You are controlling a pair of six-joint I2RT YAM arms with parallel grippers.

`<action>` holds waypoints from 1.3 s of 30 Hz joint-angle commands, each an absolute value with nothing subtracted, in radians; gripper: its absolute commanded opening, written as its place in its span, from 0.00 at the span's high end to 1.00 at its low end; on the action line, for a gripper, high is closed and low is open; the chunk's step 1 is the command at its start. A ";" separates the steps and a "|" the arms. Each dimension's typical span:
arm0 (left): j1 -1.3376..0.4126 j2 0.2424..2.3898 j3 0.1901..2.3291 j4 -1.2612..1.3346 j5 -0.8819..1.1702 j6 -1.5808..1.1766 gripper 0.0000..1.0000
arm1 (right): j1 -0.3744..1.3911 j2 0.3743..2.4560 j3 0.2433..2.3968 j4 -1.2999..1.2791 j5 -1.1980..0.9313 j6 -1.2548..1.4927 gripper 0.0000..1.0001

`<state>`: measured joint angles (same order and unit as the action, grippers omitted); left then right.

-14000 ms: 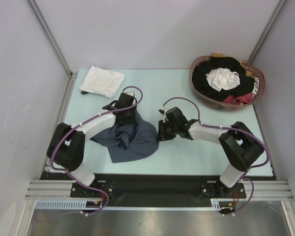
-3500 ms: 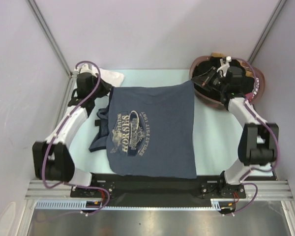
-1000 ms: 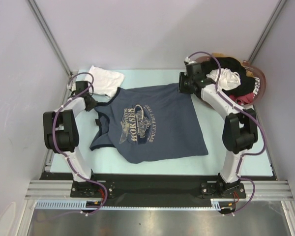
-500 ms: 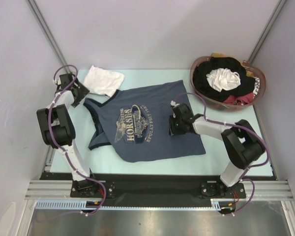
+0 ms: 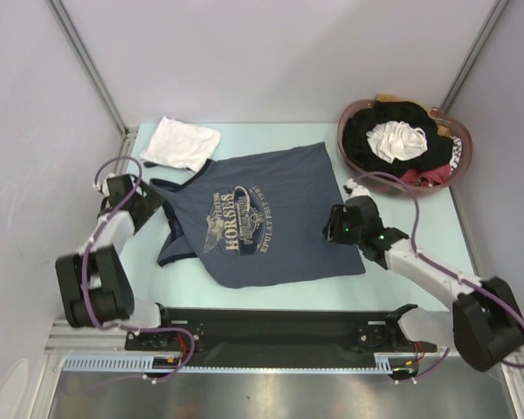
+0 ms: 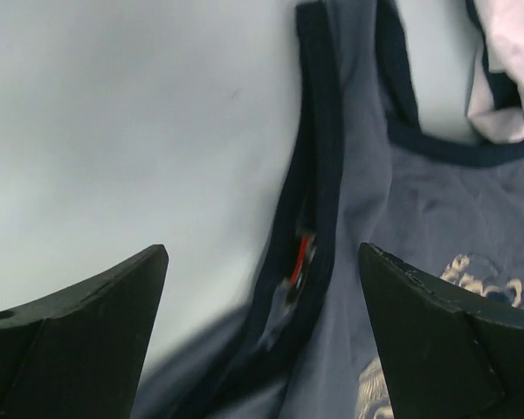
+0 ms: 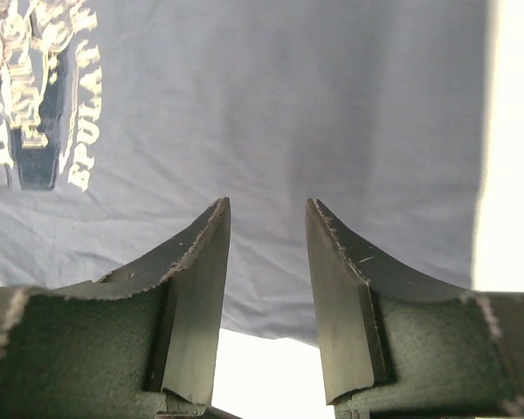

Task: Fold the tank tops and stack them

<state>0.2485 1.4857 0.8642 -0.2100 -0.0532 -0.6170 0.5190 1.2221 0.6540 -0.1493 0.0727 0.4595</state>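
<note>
The slate grey-blue tank top (image 5: 275, 196) lies spread flat mid-table, its printed side up, straps to the left. The white tank top (image 5: 183, 142) sits folded at the back left. My left gripper (image 5: 148, 203) hovers at the grey top's left strap; in the left wrist view (image 6: 262, 250) it is wide open over the dark-trimmed strap (image 6: 319, 175), holding nothing. My right gripper (image 5: 334, 229) is above the top's right part; in the right wrist view (image 7: 267, 202) its jaws stand apart with only cloth (image 7: 271, 105) beneath them.
A brown basket (image 5: 345, 144) full of black, white and red clothes stands at the back right. White cloth (image 6: 511, 78) shows at the upper right corner of the left wrist view. Bare pale table (image 5: 402, 209) lies right of the grey top.
Both grippers let go of the grey top's far edge and it settled flat. The left gripper opened wide by the strap; the right arm swung back toward the near right.
</note>
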 commanded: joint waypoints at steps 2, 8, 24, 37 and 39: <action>0.244 1.286 0.732 -0.245 -0.144 -0.724 0.02 | 0.428 1.091 0.556 -0.124 0.103 0.544 0.55; 0.244 1.077 0.695 -0.515 -0.207 -0.849 0.00 | 0.377 0.934 0.428 -0.037 0.101 0.578 0.55; 0.241 0.911 0.522 -0.669 -0.089 -1.135 0.12 | 0.433 0.930 0.425 -0.020 0.135 0.584 0.54; 0.241 1.088 0.482 -0.468 -0.107 -1.209 0.76 | 0.434 0.882 0.400 -0.025 0.150 0.577 0.58; 0.242 1.068 0.497 -0.508 -0.165 -1.207 0.91 | 0.433 0.876 0.397 -0.025 0.158 0.575 0.59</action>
